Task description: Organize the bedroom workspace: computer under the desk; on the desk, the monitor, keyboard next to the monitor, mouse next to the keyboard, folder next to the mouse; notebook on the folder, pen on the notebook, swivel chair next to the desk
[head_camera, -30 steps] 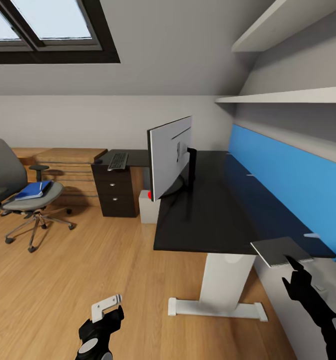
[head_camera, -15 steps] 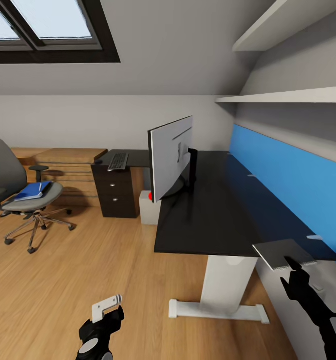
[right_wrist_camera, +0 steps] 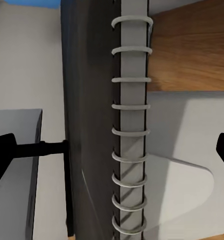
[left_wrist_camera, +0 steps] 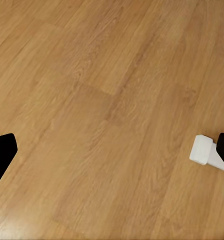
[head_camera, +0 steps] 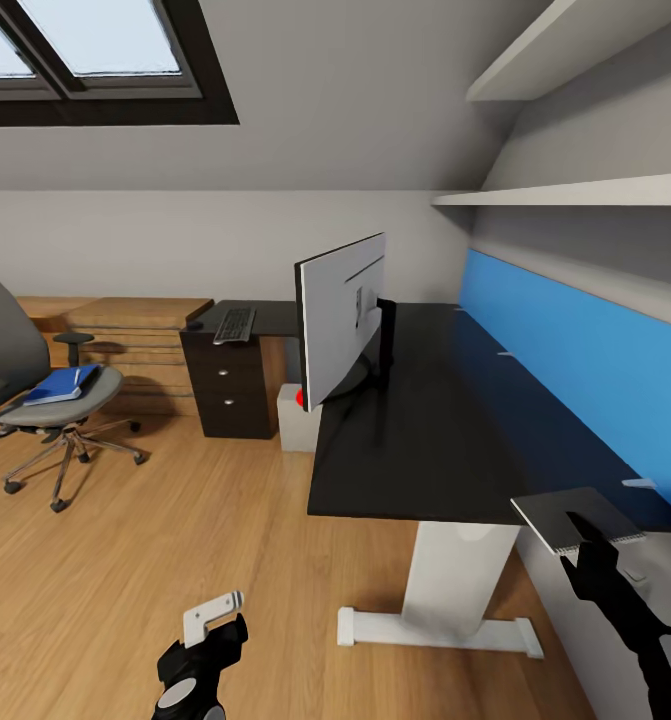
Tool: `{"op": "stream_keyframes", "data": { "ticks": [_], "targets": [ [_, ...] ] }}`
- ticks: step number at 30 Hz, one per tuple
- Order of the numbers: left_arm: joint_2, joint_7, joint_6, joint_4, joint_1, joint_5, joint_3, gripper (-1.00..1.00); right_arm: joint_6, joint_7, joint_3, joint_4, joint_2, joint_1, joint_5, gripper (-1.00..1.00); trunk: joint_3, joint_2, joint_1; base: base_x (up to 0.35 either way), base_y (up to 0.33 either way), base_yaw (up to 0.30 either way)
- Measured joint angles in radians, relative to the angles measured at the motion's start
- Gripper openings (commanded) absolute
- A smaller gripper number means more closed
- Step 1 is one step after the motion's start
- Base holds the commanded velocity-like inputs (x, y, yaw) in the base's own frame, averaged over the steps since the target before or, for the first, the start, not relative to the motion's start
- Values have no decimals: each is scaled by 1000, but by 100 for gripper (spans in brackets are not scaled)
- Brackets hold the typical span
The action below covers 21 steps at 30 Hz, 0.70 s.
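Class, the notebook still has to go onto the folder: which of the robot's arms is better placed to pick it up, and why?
Right. The right gripper is open around the notebook at the desk corner, while the left gripper hangs low over bare floor, holding nothing.

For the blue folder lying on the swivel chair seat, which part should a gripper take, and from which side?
Probably the folder's long edge facing the room, where it nears the front of the swivel chair seat. It lies flat, so a pinch across its thickness suits it, fingers level with the seat. The backrest and armrests bar the other sides; the chair's open front looks easiest.
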Motion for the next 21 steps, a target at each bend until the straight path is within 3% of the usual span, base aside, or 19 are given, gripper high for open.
{"op": "stream_keyframes", "data": {
  "ticks": [21],
  "targets": [
    [0, 0, 0, 4, 0, 0, 0, 100, 0, 0, 0, 0, -1, 0, 0, 100, 0, 0, 0, 37, 0, 0]
  ]
}}
